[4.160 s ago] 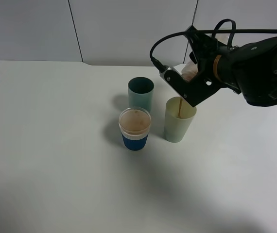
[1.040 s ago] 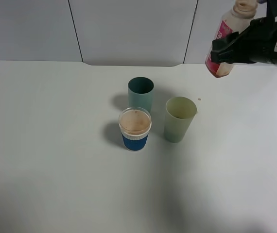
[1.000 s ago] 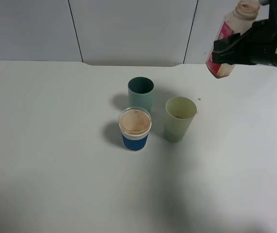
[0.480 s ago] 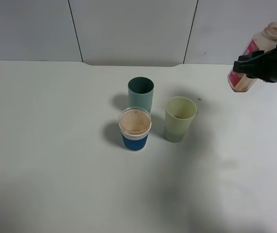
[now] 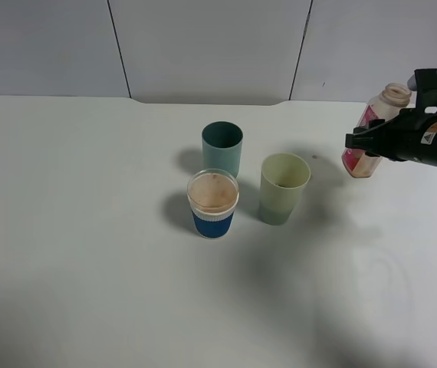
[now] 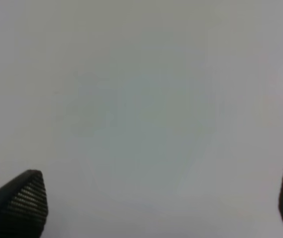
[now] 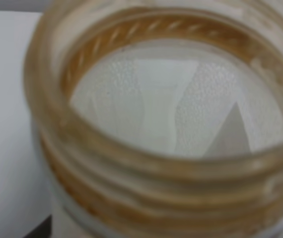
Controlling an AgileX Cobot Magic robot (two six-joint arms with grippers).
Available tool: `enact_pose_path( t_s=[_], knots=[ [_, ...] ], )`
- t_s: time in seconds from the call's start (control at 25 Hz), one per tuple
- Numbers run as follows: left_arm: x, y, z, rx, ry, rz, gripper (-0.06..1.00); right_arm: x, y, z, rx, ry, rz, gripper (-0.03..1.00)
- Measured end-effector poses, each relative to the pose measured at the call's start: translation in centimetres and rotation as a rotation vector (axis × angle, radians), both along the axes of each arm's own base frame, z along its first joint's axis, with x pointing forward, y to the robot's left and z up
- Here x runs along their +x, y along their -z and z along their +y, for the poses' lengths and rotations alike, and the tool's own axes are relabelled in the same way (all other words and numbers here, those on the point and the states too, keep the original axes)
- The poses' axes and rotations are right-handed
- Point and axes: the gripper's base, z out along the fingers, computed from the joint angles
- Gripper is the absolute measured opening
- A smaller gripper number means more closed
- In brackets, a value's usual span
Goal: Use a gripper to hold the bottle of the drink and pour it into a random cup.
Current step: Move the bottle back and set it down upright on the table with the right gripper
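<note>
White table (image 5: 88, 253) is bare apart from three cups grouped near its middle. The right gripper (image 5: 363, 142), on its bulky dark arm, reaches in from the right edge with its fingers clamped around the waist of the bottle (image 5: 358, 163). The bottle sits low, well to the right of the cups and leaning slightly off upright (whether its base touches the table I cannot tell from the high view). The left gripper (image 6: 156, 203) hangs over bare table with its fingers spread wide and nothing between them. Cups: the pale yellow-green cup (image 5: 283, 192) is nearest the bottle, the blue-sleeved clear cup (image 5: 212, 215) is just beside it with a brownish fill near its rim, and the dark teal cup (image 5: 222, 146) stands behind. The level in the pale cup is not readable from here. The right wrist view looks straight down the capless neck (image 7: 131, 193): traces of the drink (image 7: 111, 37) stain the threads brown, and the inside looks pale and close to empty. Judgement: pouring looks finished and the step in hand is setting the bottle down. To do it well, square the bottle upright first, then lower until the base sits flat. Only then part the fingers, evenly, and draw back along the approach line so neither pad drags the light bottle over.
</note>
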Motion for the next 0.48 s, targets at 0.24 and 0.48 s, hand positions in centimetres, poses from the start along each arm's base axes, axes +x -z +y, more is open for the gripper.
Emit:
enact_pose_path(
  t_s=[0.24, 0.48],
  knots=[
    [0.0, 0.0, 0.0, 0.0, 0.0, 0.0, 0.93, 0.5, 1.9, 0.0, -0.057, -0.026, 0.017, 0.39],
    [0.0, 0.0, 0.0, 0.0, 0.0, 0.0, 0.93, 0.5, 2.3, -0.1, -0.056, -0.02, 0.023, 0.39]
  ],
)
